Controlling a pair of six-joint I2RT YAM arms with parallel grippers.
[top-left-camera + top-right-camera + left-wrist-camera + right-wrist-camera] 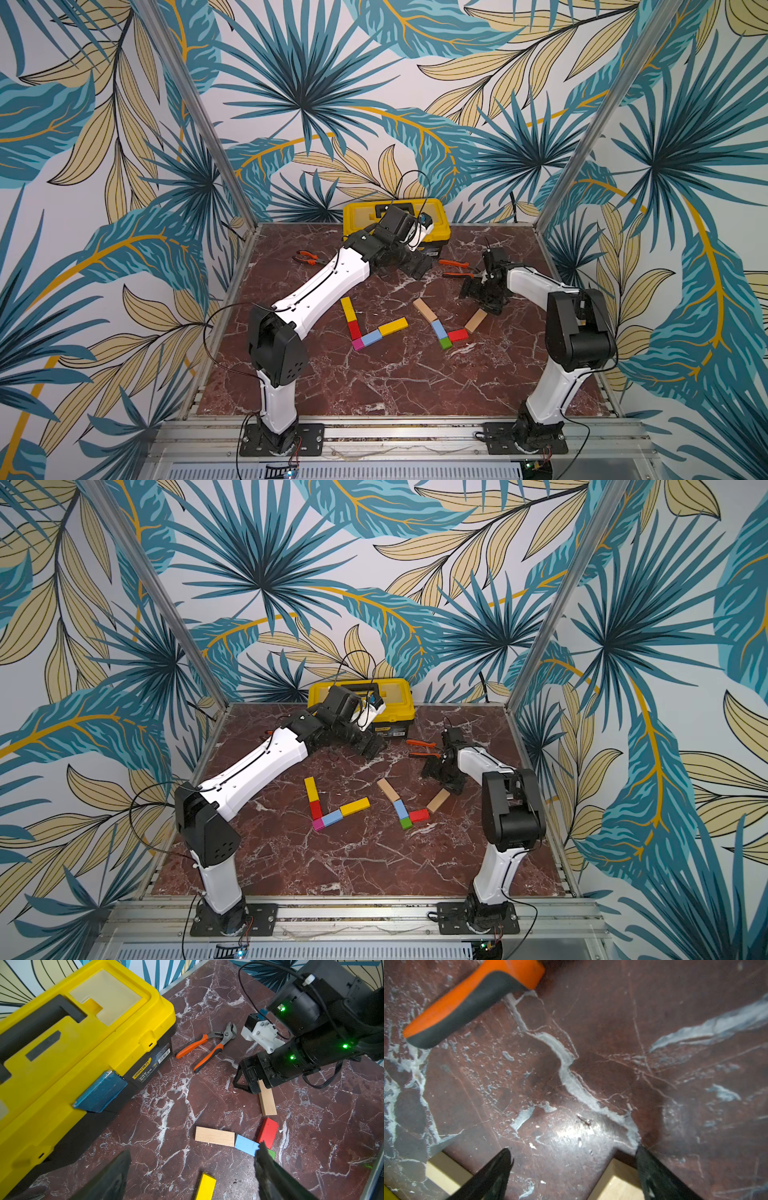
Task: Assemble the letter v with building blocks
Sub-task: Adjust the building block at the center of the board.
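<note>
Fully open, right gripper [573, 1148] hovers over tan bar [476, 321] at two o'clock from green cube [445, 343]; best lift straight up.

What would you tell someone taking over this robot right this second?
Left gripper: open, empty, raised near the yellow toolbox.
Right gripper: open, empty, low over the far end of the outer tan bar.
Layout: two flat V shapes mid-table, one tipped by the magenta cube, one by the green cube.
Done: every piece appears placed.
To do: check that tan bar's alignment with the red block, then retract.
</note>
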